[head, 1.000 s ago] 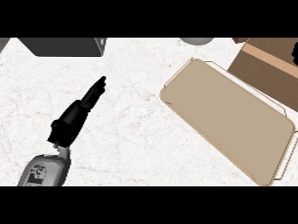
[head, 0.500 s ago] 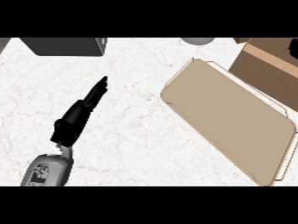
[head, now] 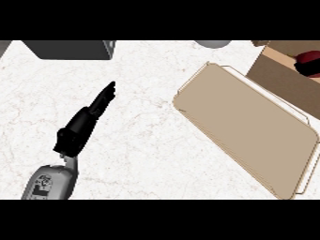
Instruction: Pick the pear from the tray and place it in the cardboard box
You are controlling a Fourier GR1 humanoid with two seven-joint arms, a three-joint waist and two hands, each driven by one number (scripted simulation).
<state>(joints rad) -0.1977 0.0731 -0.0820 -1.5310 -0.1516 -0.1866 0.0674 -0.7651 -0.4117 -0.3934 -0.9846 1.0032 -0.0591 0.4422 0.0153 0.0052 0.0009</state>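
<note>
At the upper left of the frame sits a dark grey box [head: 71, 48] on the white counter [head: 148, 140]. Lower left, the left hand [head: 86, 123] lies flat with its fingers [head: 105, 94] straight, holding nothing. Right of the middle is the tan tray [head: 249, 126] — nothing lies in it. At the upper right stands the cardboard box [head: 280, 65]. Over it, the right hand [head: 313, 67] has dark fingers curled round a red, round thing [head: 315, 58] — it may be the pear.
</note>
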